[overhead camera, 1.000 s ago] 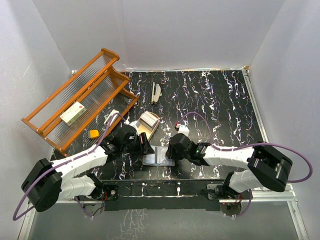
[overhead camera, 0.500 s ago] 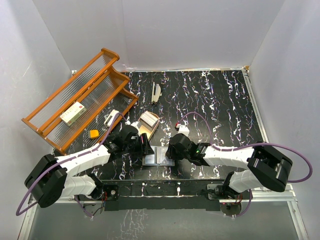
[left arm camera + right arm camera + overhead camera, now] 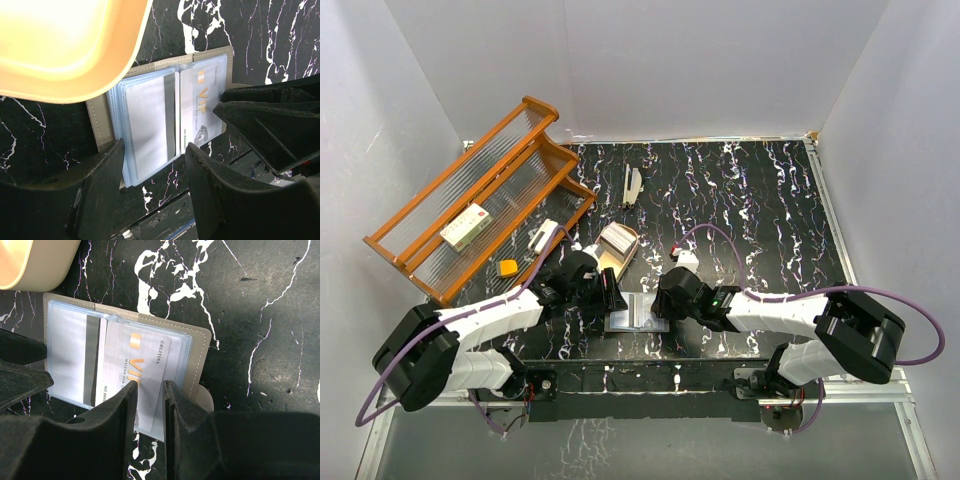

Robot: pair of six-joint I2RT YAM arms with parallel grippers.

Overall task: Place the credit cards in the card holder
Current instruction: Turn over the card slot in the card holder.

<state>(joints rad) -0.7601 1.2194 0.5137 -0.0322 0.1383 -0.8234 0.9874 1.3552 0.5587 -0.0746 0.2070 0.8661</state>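
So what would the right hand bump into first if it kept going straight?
The right hand would probably hit the VIP card on the open card holder, just past its fingertips; depth is hard to judge.

The top external camera sits high above and behind the arm bases (image 3: 535, 383), facing down and forward over the whole table (image 3: 750, 200), from its near edge to the far wall (image 3: 650, 70). The left wrist camera hangs close above the card holder (image 3: 150, 125), looking down past its own fingers (image 3: 100, 190), which fill the bottom of the view. The right wrist camera looks down on the same spot from the opposite side, equally near. All three views share the open card holder. Both wrist views also catch a corner of the tan tray (image 3: 65, 45) beside it.
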